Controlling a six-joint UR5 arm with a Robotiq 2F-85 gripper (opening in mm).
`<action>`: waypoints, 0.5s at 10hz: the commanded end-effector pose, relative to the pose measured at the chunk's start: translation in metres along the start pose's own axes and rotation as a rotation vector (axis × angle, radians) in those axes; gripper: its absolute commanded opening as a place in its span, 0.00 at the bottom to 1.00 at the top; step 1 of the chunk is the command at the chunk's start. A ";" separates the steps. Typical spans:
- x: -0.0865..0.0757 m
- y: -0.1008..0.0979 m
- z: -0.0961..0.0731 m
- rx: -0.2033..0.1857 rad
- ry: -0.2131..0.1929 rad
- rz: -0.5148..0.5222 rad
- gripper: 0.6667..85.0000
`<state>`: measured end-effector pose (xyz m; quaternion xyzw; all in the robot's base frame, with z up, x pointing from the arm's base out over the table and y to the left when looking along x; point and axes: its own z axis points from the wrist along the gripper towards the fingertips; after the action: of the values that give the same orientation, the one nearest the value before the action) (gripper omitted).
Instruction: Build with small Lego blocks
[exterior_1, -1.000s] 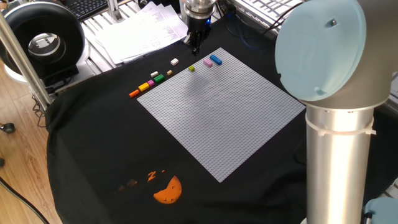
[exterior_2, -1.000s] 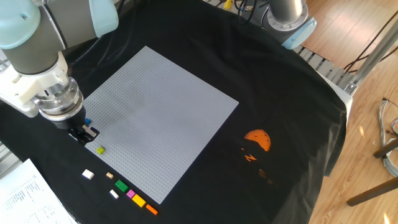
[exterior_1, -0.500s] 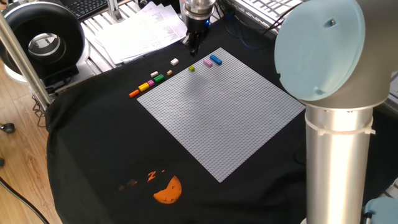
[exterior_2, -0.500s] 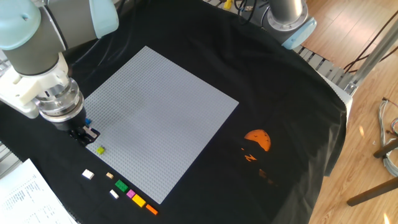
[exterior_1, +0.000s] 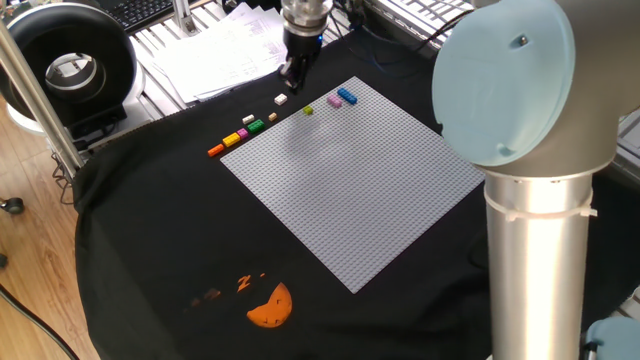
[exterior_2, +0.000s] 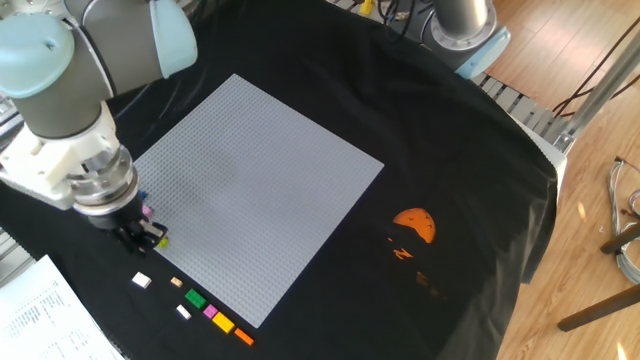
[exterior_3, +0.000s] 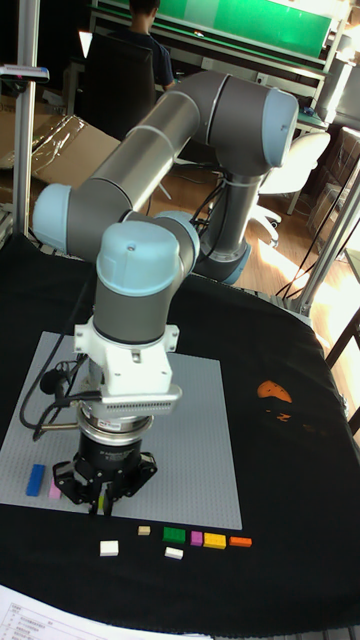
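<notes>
Loose row: small Lego blocks (exterior_3: 174, 535) lie on the black cloth (exterior_1: 150, 230) just off the plate's edge. Orange, yellow, pink, green, tan, 2 white.
White block (exterior_1: 281, 99): end of row, apart from the rest, nearest the claw.
Claw (exterior_1: 290, 82): fingers point down, above the cloth. Spread or pressed together: partly spread. Lime block seen between the tips in the tall view.
Change: vs 0.5 s ago the claw is off the plate's corner and sits over the cloth beside the white block. No block has shifted.
Meaning: prob. approach for a pick from the row. Build not started, only 3 blocks on the plate.
Grey plate (exterior_1: 360, 190): lime block (exterior_1: 308, 110), pink block (exterior_1: 334, 102), blue block (exterior_1: 347, 96) near one corner. Rest bare.
View diff: one fixed view shows the lime block clear of the claw. Other fixed view has it half hidden at the fingers. Tall view shows it partly, between the fingers, but shows blue + pink side by side.
</notes>
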<state>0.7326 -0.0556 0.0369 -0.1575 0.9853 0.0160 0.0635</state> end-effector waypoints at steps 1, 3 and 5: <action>-0.014 -0.001 -0.001 0.028 -0.022 -0.200 0.34; -0.021 -0.027 0.000 0.134 -0.022 -0.456 0.36; -0.022 -0.028 0.001 0.140 -0.016 -0.574 0.36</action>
<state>0.7536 -0.0697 0.0371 -0.3425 0.9349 -0.0469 0.0802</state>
